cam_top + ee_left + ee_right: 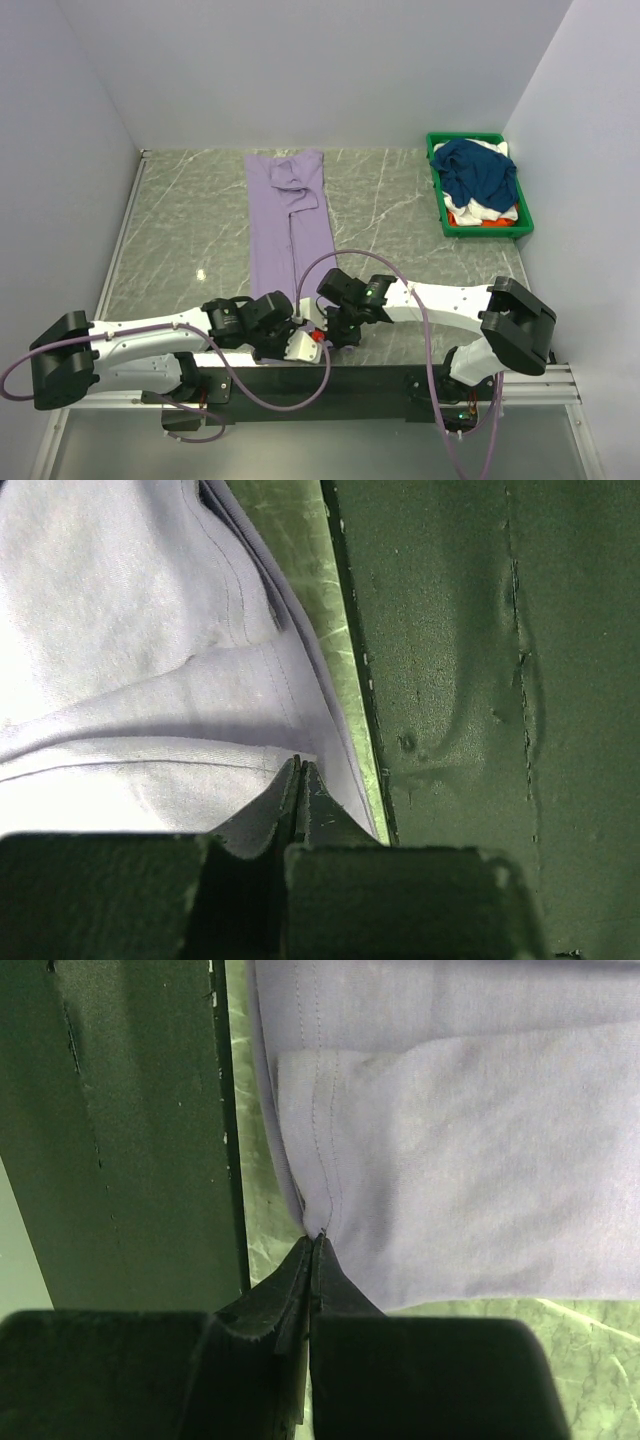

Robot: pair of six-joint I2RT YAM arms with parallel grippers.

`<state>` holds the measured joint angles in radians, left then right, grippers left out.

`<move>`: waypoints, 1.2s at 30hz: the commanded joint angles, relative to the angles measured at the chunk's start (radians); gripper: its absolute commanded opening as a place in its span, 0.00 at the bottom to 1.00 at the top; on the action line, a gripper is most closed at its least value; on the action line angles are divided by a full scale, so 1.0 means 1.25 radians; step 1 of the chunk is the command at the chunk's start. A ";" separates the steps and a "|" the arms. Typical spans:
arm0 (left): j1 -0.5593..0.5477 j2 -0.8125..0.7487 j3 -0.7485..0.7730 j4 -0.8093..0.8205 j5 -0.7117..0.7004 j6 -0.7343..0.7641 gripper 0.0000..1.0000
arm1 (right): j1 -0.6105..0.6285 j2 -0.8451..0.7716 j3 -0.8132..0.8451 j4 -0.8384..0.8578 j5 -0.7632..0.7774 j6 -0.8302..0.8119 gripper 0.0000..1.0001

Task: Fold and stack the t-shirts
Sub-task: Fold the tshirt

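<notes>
We see the left gripper (302, 776) and right gripper (316, 1246) clamped on the near hem of the lavender t-shirt (288, 225), at six o'clock on the table (180, 220).

Bare table (190, 230) lies open ahead-left of the left gripper (301, 770) and ahead-right of the right gripper (318, 1245). The shirt (290, 225) fills the strip straight ahead. A bin (437, 190) stands far ahead-right, by the wall (575, 150). The grippers crowd each other at the near edge.

White arms (140, 335), black joints (515, 325), purple cables (350, 251)
</notes>
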<state>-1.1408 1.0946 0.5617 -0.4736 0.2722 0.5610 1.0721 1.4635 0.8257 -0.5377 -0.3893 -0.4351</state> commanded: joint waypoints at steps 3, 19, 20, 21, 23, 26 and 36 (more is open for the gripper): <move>-0.021 0.003 0.064 0.163 0.002 -0.027 0.01 | 0.005 0.016 0.023 -0.004 0.002 -0.003 0.00; -0.052 -0.116 -0.052 0.184 -0.106 -0.056 0.01 | 0.004 -0.046 -0.008 0.046 0.029 0.054 0.00; -0.052 -0.122 -0.057 0.184 -0.105 -0.051 0.01 | 0.005 -0.038 -0.004 0.040 0.026 0.050 0.00; -0.052 -0.133 -0.062 0.187 -0.107 -0.050 0.01 | 0.005 -0.033 0.000 0.036 0.019 0.046 0.00; -0.052 -0.139 -0.069 0.184 -0.109 -0.043 0.01 | 0.005 -0.026 0.005 0.030 0.013 0.045 0.00; -0.052 -0.144 -0.079 0.163 -0.109 -0.032 0.01 | 0.005 -0.025 0.008 0.022 0.003 0.045 0.00; -0.052 -0.186 -0.094 0.164 -0.090 -0.018 0.04 | 0.005 -0.019 0.007 0.023 0.019 0.046 0.00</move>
<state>-1.1992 0.8417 0.4263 -0.3103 0.1356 0.5335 1.0771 1.4300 0.8154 -0.5049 -0.3698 -0.3859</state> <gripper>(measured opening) 0.045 0.007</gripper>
